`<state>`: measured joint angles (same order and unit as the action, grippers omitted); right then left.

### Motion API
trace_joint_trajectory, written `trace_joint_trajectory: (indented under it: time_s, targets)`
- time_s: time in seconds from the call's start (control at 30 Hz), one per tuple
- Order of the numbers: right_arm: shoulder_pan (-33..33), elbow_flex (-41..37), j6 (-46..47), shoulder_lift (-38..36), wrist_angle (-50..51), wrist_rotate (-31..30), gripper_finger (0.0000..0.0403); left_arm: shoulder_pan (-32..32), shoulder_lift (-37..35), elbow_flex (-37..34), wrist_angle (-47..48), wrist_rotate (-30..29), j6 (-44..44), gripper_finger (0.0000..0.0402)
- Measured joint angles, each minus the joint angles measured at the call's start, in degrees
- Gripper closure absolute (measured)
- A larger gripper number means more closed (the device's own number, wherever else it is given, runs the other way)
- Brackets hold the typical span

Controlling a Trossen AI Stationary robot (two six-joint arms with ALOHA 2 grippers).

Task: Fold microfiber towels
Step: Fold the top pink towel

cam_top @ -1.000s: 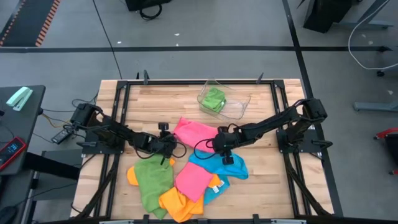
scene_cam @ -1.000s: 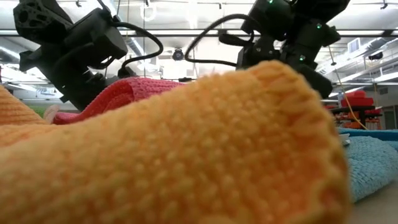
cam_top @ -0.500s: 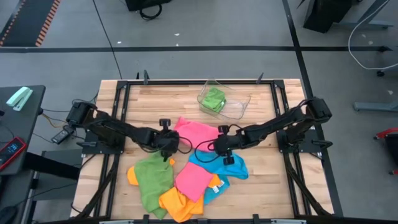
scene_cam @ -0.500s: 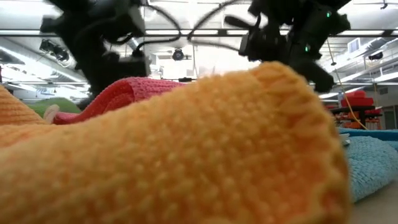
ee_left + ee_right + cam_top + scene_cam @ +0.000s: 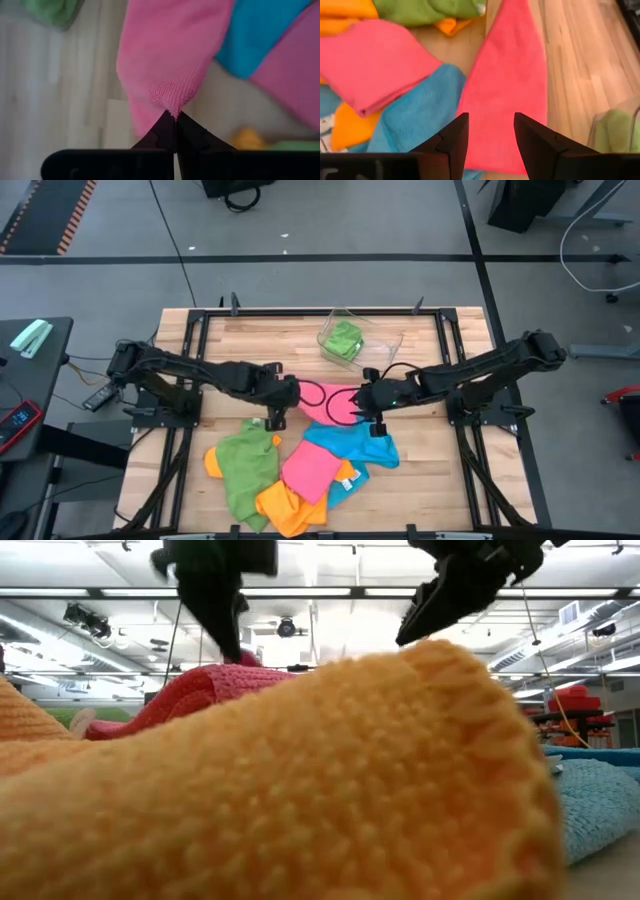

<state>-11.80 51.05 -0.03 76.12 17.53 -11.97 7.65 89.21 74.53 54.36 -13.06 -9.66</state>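
At table centre, left tool (image 5: 174,120) pinching pink towel (image 5: 170,55) corner, right tool (image 5: 489,131) parted above

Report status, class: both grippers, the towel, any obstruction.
Left gripper shut on pink towel corner. Right gripper open above the same towel. Blue towel and other towels heaped alongside.

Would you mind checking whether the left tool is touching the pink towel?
Touching. In the left wrist view the left tool is shut, with a corner of the pink towel pinched between its fingertips.
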Motion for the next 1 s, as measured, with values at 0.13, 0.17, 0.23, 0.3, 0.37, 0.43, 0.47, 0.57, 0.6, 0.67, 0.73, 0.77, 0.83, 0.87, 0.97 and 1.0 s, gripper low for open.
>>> trace_joint_trajectory:
  time_s: [0.13,0.17,0.23,0.3,0.37,0.43,0.47,0.57,0.6,0.67,0.73,0.77,0.83,0.87,0.97,1.0]
  targets:
    - [-0.40,0.00,0.79,-1.47,0.23,0.00,0.0237,-0.91,-0.03,6.88,5.89,7.05,-7.15,0.0393]
    - [-0.40,0.00,1.20,-1.68,0.12,0.04,0.0237,-1.34,-0.07,8.27,7.11,9.15,-9.45,0.0393]
    - [-0.40,0.00,1.96,-1.98,0.44,0.04,0.0237,-2.17,-0.06,10.31,9.56,13.49,-14.09,0.0391]
    - [-0.42,0.00,2.40,-2.18,0.61,0.03,0.0237,-2.79,-0.07,11.36,10.45,18.21,-17.92,0.0388]
    - [-0.87,0.00,2.42,-2.39,0.85,0.01,0.0237,-3.05,-0.07,11.45,10.19,22.36,-20.12,0.0389]
    - [-1.58,0.00,2.10,-2.61,0.69,0.03,0.0237,-2.99,-0.07,11.31,9.87,24.72,-21.48,0.0392]
    - [-1.98,0.00,2.05,-2.83,0.77,0.04,0.0237,-2.94,0.09,11.29,9.75,25.73,-21.85,0.0393]
    - [-3.18,0.00,2.01,-2.96,0.67,0.02,0.0237,-2.91,0.79,11.27,7.25,27.95,-23.54,0.0393]
    - [-3.64,0.00,2.01,-2.87,0.69,-0.02,0.0237,-2.94,0.77,11.25,7.33,28.13,-24.12,0.0392]
    - [-4.58,0.00,1.99,-1.77,-1.35,-1.06,0.0237,-2.94,0.61,11.25,7.26,28.15,-24.16,0.0389]
    - [-5.73,0.00,1.51,0.34,-3.70,-2.66,0.0237,-3.02,0.66,11.24,7.32,28.15,-23.90,0.0388]
    - [-6.32,0.00,0.88,1.89,-5.11,-3.60,0.0237,-3.15,0.66,11.23,7.26,28.15,-23.74,0.0389]
    - [-7.55,0.00,-0.56,5.05,-7.67,-5.51,0.0237,-3.38,0.66,11.25,7.23,28.18,-23.00,0.0393]
    - [-8.23,0.00,-1.38,6.71,-9.07,-6.77,0.0237,-3.40,0.66,11.24,7.24,28.16,-22.76,0.0393]
    - [-10.51,-0.02,-5.05,10.99,-13.21,-11.01,0.0237,-3.75,0.66,11.23,7.11,28.15,-22.32,0.0389]
    - [-11.32,-0.02,-6.21,12.09,-14.64,-12.48,0.0237,-3.75,0.66,11.25,7.13,28.10,-22.21,0.0386]
